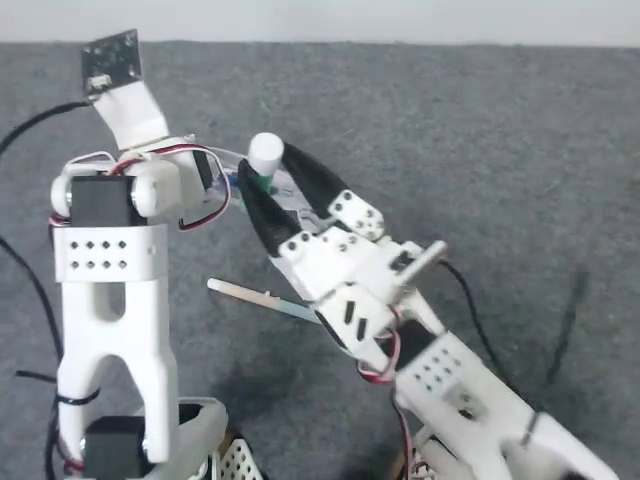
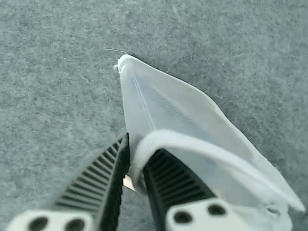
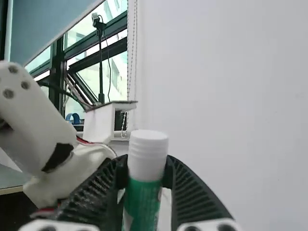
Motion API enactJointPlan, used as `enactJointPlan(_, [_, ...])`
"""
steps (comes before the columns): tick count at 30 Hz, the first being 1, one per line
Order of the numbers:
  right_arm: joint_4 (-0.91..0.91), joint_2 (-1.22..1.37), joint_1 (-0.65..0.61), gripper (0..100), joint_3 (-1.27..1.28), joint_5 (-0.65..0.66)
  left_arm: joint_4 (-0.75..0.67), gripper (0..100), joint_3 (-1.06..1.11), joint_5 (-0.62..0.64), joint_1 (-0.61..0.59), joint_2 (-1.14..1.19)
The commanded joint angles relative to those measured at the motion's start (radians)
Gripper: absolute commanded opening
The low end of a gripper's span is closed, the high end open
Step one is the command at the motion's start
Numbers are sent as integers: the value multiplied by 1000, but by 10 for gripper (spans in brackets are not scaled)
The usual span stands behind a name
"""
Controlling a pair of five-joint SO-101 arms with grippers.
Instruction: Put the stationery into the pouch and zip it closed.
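Where the right end effector (image 1: 266, 170) grips, a glue stick (image 3: 148, 149) sits clamped.

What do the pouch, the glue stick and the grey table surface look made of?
Pouch: translucent white, soft plastic or mesh fabric by its ribbed weave and folds. Glue stick: hard smooth plastic, white ridged cap, green body. Table surface: grey felt or short carpet, matte and fibrous.

The white-capped green glue stick (image 3: 148, 144) stands upright in the right gripper (image 3: 144, 166), the translucent white pouch (image 2: 183, 115) is pinched at its rim by the left gripper (image 2: 139, 149), and a thin white pen (image 1: 250, 292) lies flat.
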Motion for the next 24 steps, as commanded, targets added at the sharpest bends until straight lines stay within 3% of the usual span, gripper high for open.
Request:
enactJointPlan(1, [-231,188,-4,6,-35,64,3,11,-50,15,-11,-3])
enactJointPlan(10, [-426,521,31,6,-95,75,3,11,-48,15,-26,-3])
enactJointPlan(19, [-486,562,-7,12,-57,183,0,11,-48,12,-51,-3])
enactJointPlan(24, [-486,562,-24,147,-21,232,-3,11,-48,12,-75,-2])
